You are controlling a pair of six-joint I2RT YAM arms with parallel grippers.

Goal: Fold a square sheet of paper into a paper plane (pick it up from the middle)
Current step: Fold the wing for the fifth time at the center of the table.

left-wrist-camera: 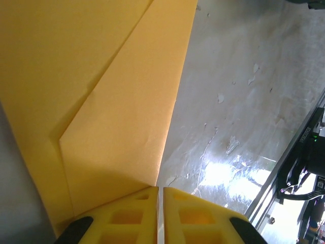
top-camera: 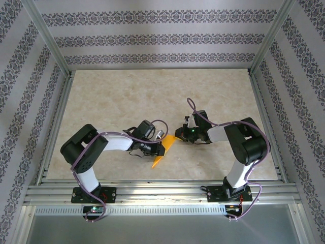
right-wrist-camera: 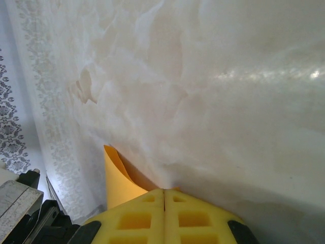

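The orange-yellow sheet of paper (top-camera: 163,152), folded into a pointed paper plane shape, lies on the table between my two grippers with its tip toward the near edge. In the left wrist view the paper (left-wrist-camera: 101,101) shows diagonal creases, and its corner meets my left fingertip. My left gripper (left-wrist-camera: 161,189) (top-camera: 162,147) stands open by a thin slit with table showing through. My right gripper (right-wrist-camera: 164,191) (top-camera: 179,136) is shut on the paper's far corner, and a curl of paper (right-wrist-camera: 118,183) rises to the left of its fingers.
The pale marbled table (top-camera: 152,96) stretches away behind the grippers. An aluminium rail (top-camera: 162,190) runs along the near edge in front of the arm bases. Patterned walls (top-camera: 152,40) close in the back and sides.
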